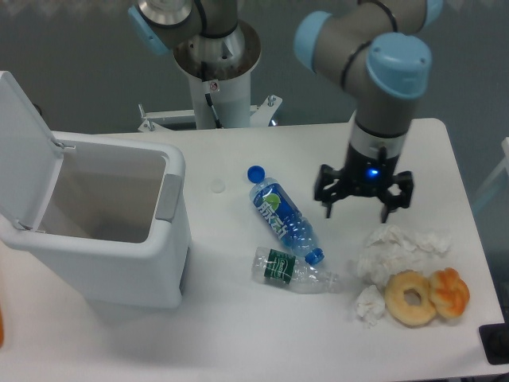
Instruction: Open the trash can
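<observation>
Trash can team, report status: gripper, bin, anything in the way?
Gripper open, empty, above crumpled tissues. Trash can lid up, bin open. Two bottles lying between; nothing blocking.

**A robotics lab test bench**

This looks like a robot lab, not a home or kitchen. A grey-and-blue industrial arm (374, 72) rises from a white pedestal (219, 79) bolted at the far edge of a plain white tabletop (238, 334). Behind it is only a bare grey wall (71, 48). Staged litter is spread out: bottles (282, 216), crumpled tissues (394, 251), doughnuts (411, 298).
</observation>
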### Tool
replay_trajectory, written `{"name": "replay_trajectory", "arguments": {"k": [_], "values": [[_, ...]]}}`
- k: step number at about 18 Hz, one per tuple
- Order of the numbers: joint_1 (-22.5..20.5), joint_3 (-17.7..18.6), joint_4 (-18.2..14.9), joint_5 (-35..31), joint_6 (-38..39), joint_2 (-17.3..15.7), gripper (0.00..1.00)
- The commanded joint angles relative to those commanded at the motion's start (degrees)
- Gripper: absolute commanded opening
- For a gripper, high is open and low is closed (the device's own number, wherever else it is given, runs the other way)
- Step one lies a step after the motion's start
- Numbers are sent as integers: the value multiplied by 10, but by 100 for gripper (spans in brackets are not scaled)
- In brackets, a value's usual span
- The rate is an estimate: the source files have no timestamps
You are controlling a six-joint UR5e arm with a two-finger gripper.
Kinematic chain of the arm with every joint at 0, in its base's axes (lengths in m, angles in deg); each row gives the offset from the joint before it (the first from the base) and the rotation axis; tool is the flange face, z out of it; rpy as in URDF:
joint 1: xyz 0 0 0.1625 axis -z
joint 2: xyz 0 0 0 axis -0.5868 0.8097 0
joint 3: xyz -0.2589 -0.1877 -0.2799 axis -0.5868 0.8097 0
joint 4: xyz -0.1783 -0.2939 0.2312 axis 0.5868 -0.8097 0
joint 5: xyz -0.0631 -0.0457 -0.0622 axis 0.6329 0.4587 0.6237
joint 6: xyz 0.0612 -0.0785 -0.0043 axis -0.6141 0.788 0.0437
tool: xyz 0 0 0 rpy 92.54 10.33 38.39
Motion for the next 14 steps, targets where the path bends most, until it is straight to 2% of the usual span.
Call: {"name": "replay_trajectory", "arguments": {"k": [4, 7, 14], "values": [[-26, -31, -1, -6, -119, 40, 100], [-22, -54, 0, -68, -209, 65, 100], [-24, -55, 19, -69, -244, 75, 100]]}}
